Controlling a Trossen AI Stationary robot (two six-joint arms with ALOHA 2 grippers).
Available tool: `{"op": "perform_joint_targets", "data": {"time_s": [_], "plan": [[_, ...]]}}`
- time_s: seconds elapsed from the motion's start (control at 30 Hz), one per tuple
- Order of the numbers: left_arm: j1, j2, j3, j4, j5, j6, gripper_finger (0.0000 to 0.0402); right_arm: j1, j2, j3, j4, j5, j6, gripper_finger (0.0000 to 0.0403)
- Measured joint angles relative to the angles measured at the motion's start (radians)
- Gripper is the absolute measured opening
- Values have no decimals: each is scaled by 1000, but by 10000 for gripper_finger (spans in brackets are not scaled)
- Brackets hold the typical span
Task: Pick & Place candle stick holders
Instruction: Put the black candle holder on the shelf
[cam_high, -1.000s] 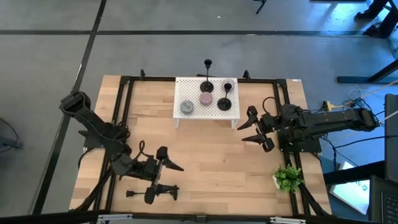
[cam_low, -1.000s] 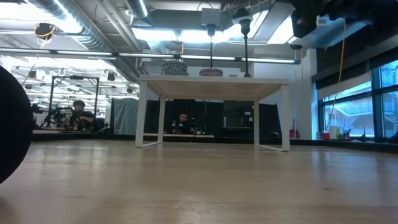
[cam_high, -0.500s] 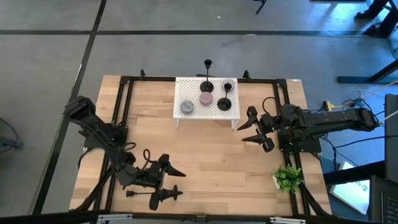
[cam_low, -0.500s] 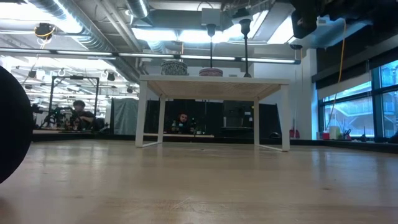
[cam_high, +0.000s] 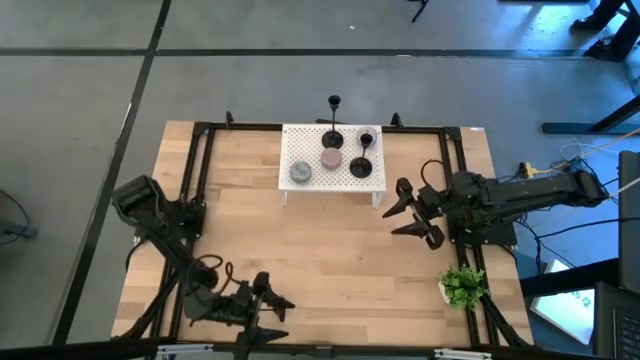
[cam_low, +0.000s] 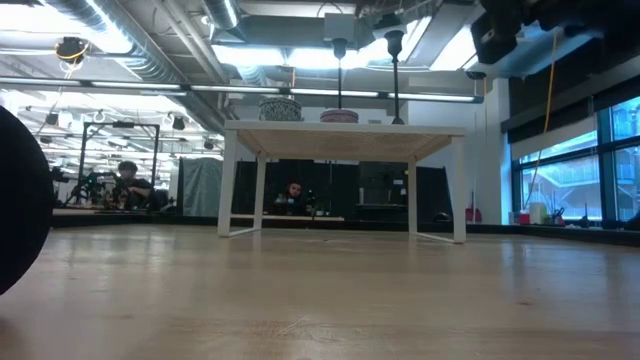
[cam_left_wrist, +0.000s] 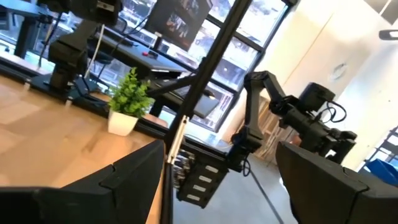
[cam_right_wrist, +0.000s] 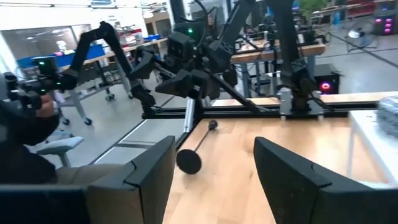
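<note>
A wooden table seen from above. A small white perforated stand (cam_high: 303, 143) sits at its far middle, carrying two upright black candle stick holders (cam_high: 362, 165) and three round candles (cam_high: 331, 158). A third holder (cam_right_wrist: 198, 144) lies on its side on the wood near the left arm. The left gripper (cam_high: 278, 322) hangs high at the table's near left edge, fingers spread wide and empty. The right gripper (cam_high: 392, 218) waits beside the stand, fingers apart, holding nothing. This looks like the reach for the fallen holder; next, the open fingers likely need to straddle its thin stem, then close
</note>
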Motion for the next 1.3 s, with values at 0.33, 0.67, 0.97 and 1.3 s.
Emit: {"op": "perform_joint_targets", "data": {"time_s": [0.33,0.67,0.97,1.3], "plan": [[-47,112,150,0,-23,48,306,117,95,0,150,1,5,220],[-96,132,256,-244,-74,-32,306,176,206,0,287,3,52,220],[-147,131,314,-518,-118,-272,306,223,240,0,338,56,60,220],[-180,131,316,-698,-96,-666,306,240,240,0,339,90,60,220]]}}
